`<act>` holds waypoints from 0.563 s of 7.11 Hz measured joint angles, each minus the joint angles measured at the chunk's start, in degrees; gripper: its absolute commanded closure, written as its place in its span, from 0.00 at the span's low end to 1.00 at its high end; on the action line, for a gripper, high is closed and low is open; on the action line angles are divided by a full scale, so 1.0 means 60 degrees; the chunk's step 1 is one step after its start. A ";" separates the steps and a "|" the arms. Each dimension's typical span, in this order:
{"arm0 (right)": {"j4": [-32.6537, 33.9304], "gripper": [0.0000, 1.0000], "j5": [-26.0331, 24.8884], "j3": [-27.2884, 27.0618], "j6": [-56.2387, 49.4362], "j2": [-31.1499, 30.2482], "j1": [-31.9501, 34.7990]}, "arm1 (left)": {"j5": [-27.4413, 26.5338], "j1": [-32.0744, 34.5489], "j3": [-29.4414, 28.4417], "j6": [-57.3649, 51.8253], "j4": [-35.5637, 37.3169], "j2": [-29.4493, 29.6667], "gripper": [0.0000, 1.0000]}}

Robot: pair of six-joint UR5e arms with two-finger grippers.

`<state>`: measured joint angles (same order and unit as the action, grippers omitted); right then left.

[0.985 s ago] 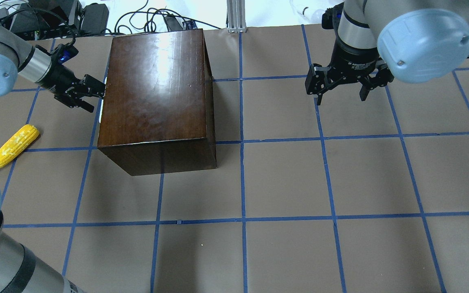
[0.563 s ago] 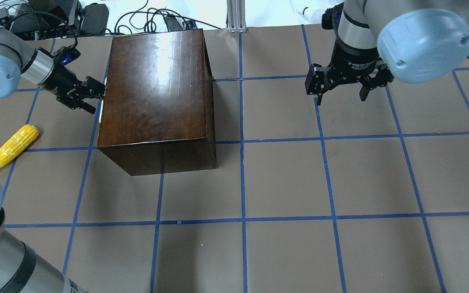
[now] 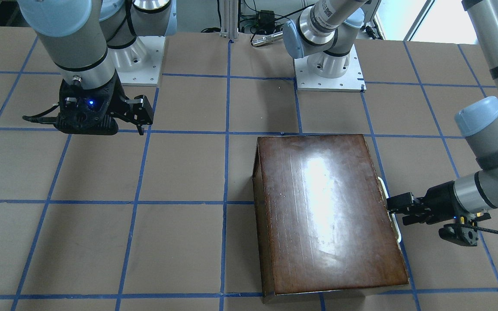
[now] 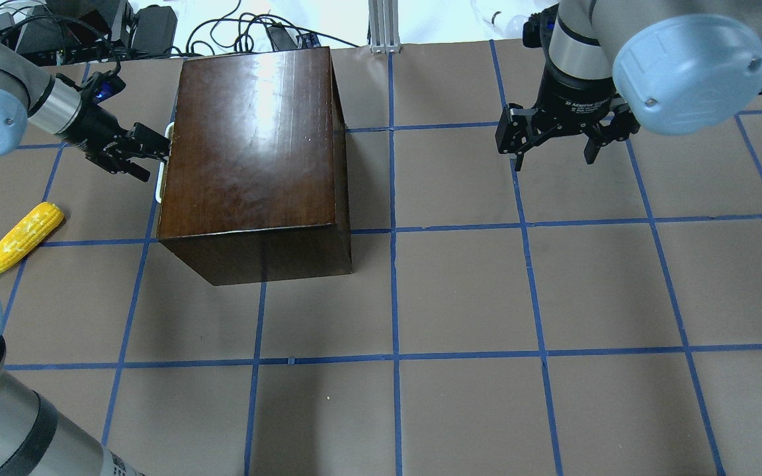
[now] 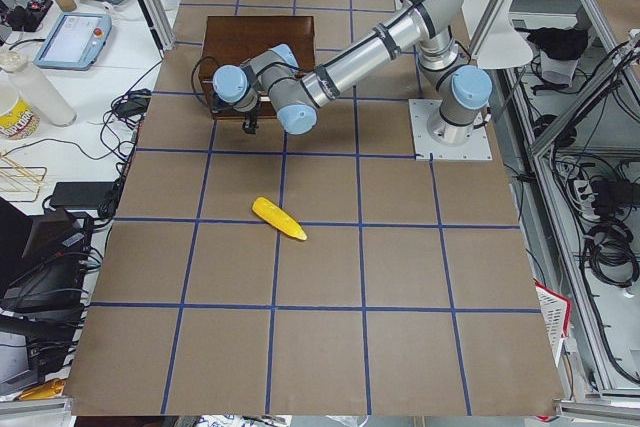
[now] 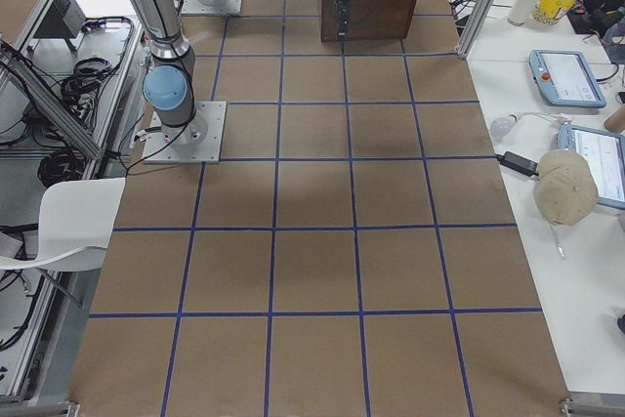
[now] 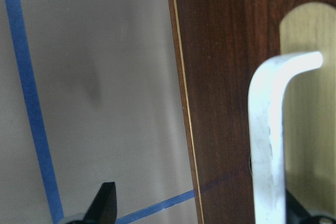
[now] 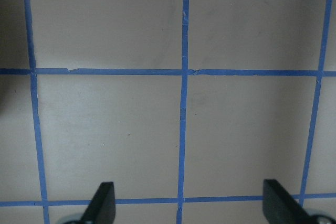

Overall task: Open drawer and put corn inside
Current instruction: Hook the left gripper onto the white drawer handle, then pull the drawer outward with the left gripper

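L gripper [image 4: 151,155]: jaws wide apart, clamped on nothing. Tips are at the box's [image 4: 249,145] side face, straddling the white handle [image 7: 268,129].
L wrist view: one fingertip [image 7: 106,203] sits over bare table [image 4: 487,297], well clear of the bar. The other tip is just beside the bar at frame bottom right; can't tell if they touch.
Drawer [image 7: 226,77]: dark brown front panel w/ the handle on it, pale patch behind the bar. Can't tell if it's pulled out at all.
Corn [image 4: 24,238]: lies flat on the table on the box's handle side, apart from box & L gripper. Pointed end is toward the robot.
R gripper [image 4: 554,157]: jaws wide apart, nothing btwn them. Points down above bare table, well apart from the box on its other side.
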<state>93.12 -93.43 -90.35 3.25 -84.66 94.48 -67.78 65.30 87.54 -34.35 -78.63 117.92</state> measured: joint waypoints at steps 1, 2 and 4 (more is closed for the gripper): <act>0.0001 0.00 0.0000 0.0000 0.0000 -0.0003 0.0000 | -0.0256 -0.0006 -0.0053 -0.0145 -0.0002 0.0009 0.00; -0.0002 0.00 0.0000 0.0000 0.0000 -0.0003 0.0000 | -0.0526 -0.0031 -0.0130 -0.0295 -0.0012 0.0038 0.00; -0.0006 0.00 0.0000 0.0000 0.0000 -0.0003 0.0000 | -0.0699 -0.0213 -0.0211 -0.0532 -0.0019 0.0127 0.00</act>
<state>93.08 -93.43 -90.35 3.25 -84.68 94.48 -71.97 64.02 86.28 -37.54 -78.74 118.68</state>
